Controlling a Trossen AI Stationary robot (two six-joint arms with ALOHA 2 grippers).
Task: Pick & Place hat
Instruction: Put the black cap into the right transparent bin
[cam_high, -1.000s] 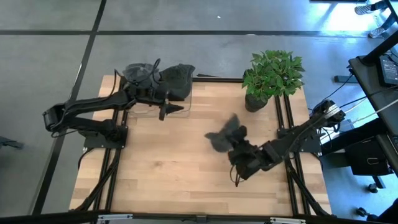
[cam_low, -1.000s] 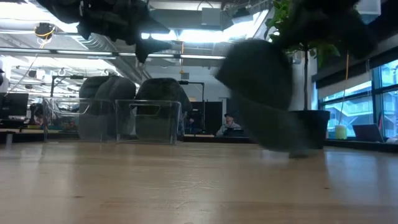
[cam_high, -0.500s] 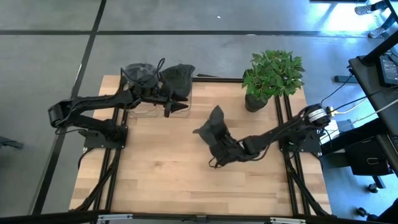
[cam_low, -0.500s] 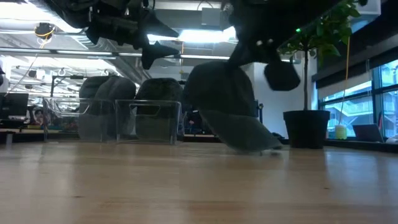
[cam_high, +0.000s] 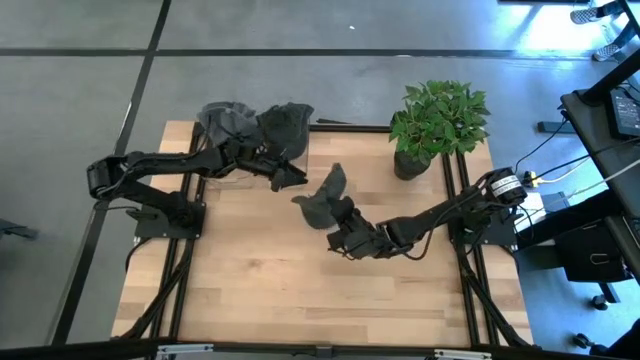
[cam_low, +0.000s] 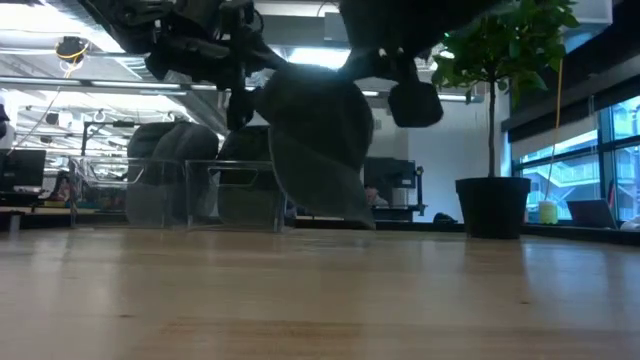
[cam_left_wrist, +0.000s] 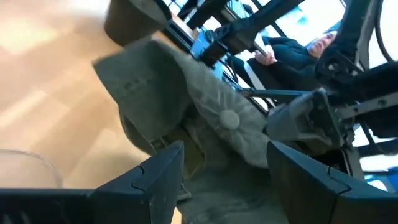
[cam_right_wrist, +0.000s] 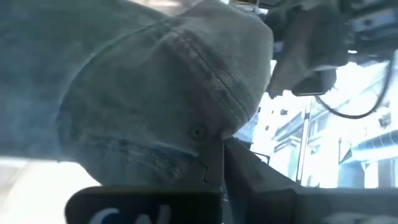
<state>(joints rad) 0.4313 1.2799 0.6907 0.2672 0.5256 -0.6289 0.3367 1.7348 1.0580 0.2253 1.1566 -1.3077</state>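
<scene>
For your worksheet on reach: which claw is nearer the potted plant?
Right. The right claw, holding the hat, is mid-table, nearer the potted plant; the left claw is beyond the hat, by the clear bin.

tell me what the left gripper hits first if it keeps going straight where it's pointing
Most likely the grey fabric cap held by the right gripper: it lies directly beyond the left gripper and its open fingers, though depth is unclear.

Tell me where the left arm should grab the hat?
Probably the back edge, by the strap. The right end effector holds the hat up off the table by its crown, and the brim hangs down, with the strap side facing the left end effector. Its open fingers could likely close on that thin edge coming straight across from the left side.
</scene>
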